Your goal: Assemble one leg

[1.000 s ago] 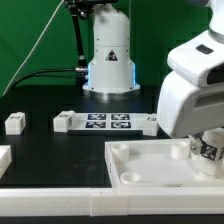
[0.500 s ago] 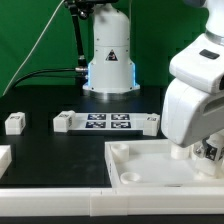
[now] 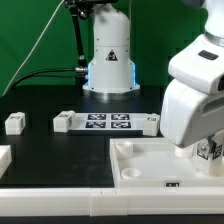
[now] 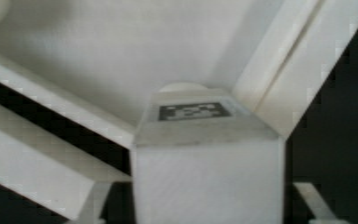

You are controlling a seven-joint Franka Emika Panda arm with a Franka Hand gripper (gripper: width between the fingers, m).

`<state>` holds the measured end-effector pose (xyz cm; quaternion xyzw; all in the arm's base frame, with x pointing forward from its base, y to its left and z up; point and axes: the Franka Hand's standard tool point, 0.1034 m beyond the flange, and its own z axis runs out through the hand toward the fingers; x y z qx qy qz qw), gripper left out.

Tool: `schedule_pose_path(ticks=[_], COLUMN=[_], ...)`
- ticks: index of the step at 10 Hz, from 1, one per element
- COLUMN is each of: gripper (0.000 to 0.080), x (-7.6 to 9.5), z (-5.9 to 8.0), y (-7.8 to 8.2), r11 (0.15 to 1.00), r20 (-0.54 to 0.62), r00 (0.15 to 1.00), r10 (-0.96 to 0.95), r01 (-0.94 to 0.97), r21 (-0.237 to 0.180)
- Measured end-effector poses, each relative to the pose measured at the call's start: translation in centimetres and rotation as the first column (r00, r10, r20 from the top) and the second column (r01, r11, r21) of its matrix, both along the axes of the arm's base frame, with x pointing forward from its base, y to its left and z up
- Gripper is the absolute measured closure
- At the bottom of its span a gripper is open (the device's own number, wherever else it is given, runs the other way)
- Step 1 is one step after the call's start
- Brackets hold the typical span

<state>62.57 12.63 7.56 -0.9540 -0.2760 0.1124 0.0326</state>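
At the lower right of the exterior view, the gripper (image 3: 206,152) is seen lowered over the near right corner of the white tray (image 3: 150,160). It is closed upon the leg (image 3: 210,150), of which only a tagged face is shown beneath the bulk of the arm (image 3: 195,95). Whether the leg's lower end touches the tray floor cannot be told from this side. A second small white block (image 3: 14,123) is left at the middle left of the frame, well apart. The marker board (image 3: 105,122) lies at the centre, beyond the tray.

From the wrist view, the leg (image 4: 202,150) is shown pinched in the gripper (image 4: 206,200). Its long axis is carried straight away from the camera, in line with the hand. Its tagged, rounded end is held over the tray (image 4: 105,50), just beside the raised rim (image 4: 274,50). A round socket is made out past it, at the upper left. The coming move is judged to be the opening of the gripper, leaving the leg at the corner.
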Motion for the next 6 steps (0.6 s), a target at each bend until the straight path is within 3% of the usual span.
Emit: schedule_pose_path(ticks=[2, 3, 5, 6], gripper=[0.0506, 0.0506, 0.0506, 0.0506], x=[0.17, 0.17, 0.23, 0.44], z=[0.05, 0.07, 0.06, 0.01], y=[-0.09, -0.06, -0.23, -0.35], r11=[0.996, 0.969, 0.855, 0.804], r20=[0.015, 0.019, 0.04, 0.054], r00=[0.996, 0.97, 0.861, 0.811], r10=[-0.087, -0.242, -0.507, -0.583], r01=[0.088, 0.242, 0.508, 0.585], r21=[-0.014, -0.047, -0.103, -0.108])
